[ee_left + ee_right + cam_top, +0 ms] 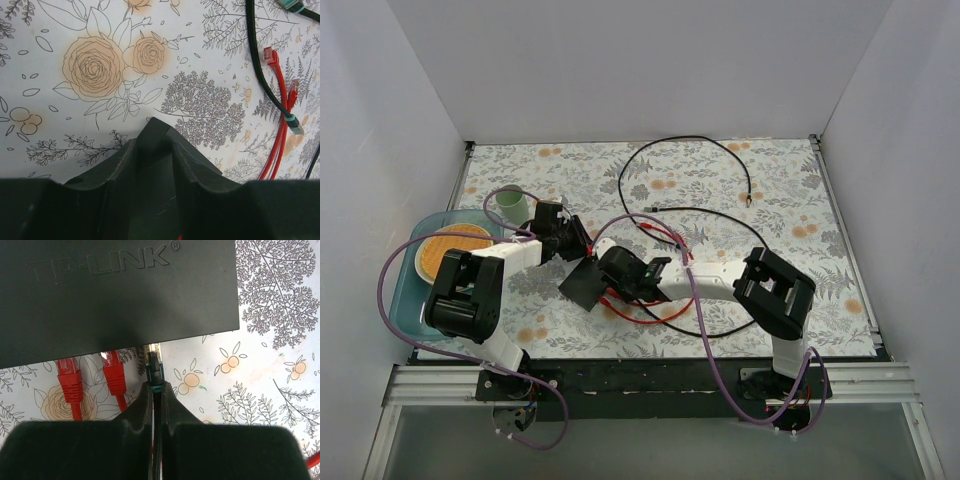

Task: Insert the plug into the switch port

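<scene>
Your right fingers (131,430) are pinched almost shut on the tail of the plug (154,371), a black connector with a teal boot. Its tip meets the long socket edge of the switch (120,300), though the wrist view does not show whether it is seated in a port. The switch, a flat matte-black box with TP-LINK embossed on its top, sits near the middle of the floral worktop (770,200), between your two arms and a little towards the left one. Your left fingers (100,185) stand narrow, gripping a black corner that pokes up between them; the overhead view places that grip at the switch's far edge. Two red plugs (114,372) meet the same socket edge just left of the teal-booted one, and their red cables (630,313) loop over the worktop beneath your right arm. A long black cable (680,138) curls across the far half of the worktop. At the left edge a teal tray (405,250) carries a round tan plate (450,250), and a pale green cup (510,205) stands just beyond it.
</scene>
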Controlling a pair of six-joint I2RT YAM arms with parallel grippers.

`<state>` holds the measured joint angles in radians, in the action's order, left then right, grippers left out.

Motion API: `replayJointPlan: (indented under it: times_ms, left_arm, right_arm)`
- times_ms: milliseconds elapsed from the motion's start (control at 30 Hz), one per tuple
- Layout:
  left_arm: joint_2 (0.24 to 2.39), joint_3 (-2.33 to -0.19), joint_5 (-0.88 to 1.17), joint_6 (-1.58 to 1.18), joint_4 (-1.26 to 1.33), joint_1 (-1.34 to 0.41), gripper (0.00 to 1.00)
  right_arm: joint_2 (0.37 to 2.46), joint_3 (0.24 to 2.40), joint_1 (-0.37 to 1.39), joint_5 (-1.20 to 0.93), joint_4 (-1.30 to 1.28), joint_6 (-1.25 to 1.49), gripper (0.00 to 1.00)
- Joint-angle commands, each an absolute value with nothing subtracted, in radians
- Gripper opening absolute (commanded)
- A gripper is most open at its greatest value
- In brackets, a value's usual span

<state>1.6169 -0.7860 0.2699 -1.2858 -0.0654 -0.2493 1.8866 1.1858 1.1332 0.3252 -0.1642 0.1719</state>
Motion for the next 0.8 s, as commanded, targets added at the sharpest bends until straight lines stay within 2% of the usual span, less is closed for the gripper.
replayJointPlan:
  times_ms: [0, 100, 500, 767]
  left_arm:
    - [1.647, -0.779, 0.38, -1.292, -0.181, -0.278, 0.07]
    - [1.657, -0.781, 0.379, -1.29, -0.186, -0.278, 0.0]
    - [1.693, -0.781, 0.388, -1.285, -0.183, -0.278, 0.0]
    - [1.71, -0.77, 0.408, -1.287, -0.173, -0.278, 0.0]
  right_arm:
    - [1.845, 1.261, 1.091, 0.344, 0.089, 0.276, 0.01]
    - [1.839, 1.25, 1.077, 0.367, 0.103, 0.302, 0.01]
    - [1.818, 1.206, 1.028, 0.402, 0.115, 0.333, 0.01]
    - [1.833, 1.173, 1.02, 0.322, 0.274, 0.295, 0.01]
